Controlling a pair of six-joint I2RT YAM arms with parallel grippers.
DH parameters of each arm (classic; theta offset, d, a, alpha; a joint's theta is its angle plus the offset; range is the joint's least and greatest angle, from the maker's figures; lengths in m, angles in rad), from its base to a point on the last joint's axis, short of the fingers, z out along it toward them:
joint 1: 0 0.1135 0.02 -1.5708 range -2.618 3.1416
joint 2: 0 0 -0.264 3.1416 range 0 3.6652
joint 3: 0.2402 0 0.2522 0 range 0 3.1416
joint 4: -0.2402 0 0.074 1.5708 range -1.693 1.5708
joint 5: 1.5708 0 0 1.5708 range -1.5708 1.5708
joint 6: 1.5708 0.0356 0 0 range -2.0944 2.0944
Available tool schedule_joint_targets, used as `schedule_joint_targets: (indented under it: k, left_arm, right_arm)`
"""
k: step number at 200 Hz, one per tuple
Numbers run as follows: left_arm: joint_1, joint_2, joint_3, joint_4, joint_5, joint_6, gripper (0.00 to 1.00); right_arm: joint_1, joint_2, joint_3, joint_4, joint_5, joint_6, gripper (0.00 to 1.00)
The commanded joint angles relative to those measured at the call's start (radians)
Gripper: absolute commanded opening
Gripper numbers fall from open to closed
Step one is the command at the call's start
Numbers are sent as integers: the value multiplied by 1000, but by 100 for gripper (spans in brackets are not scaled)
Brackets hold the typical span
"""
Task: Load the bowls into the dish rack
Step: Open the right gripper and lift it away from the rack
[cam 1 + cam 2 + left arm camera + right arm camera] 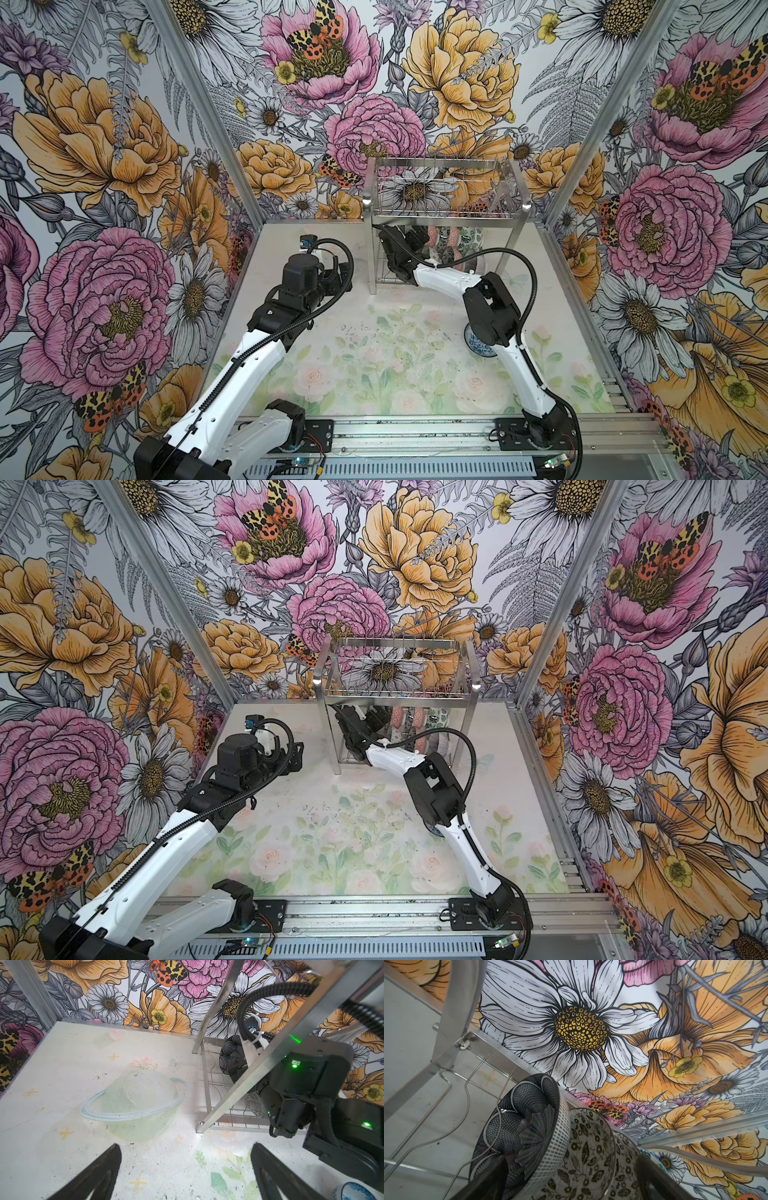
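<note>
So, the right pincer [571, 1160] is spread wide inside the lower shelf of the dish rack [442, 215]. Its fingers [488, 1176] flank a black fan-patterned bowl [525, 1122] and a black-and-white floral bowl [587, 1147], both on edge in the wire slots; contact cannot be told. A row of bowls [451, 243] stands beside them. A blue floral bowl [478, 351] lies on the pale flower-printed surface [374, 353], partly under the right arm. Bold flower wallpaper [104, 145] walls the cell. The right arm reaches forward into the rack; the left pincer [187, 1167], also spread, hovers over bare surface beside it.
</note>
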Motion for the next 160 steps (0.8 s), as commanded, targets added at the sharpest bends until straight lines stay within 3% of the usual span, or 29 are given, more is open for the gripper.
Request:
schedule_joint_targets:
  k: [1, 160]
  left_arm:
    - [7, -23, -12, 20, 19, -4, 99]
    - [2, -69, -18, -48, 31, -9, 99]
  right_arm:
    - [9, -95, -59, 22, -31, 28, 100]
    - [46, -654, -734, 189, -313, 123, 100]
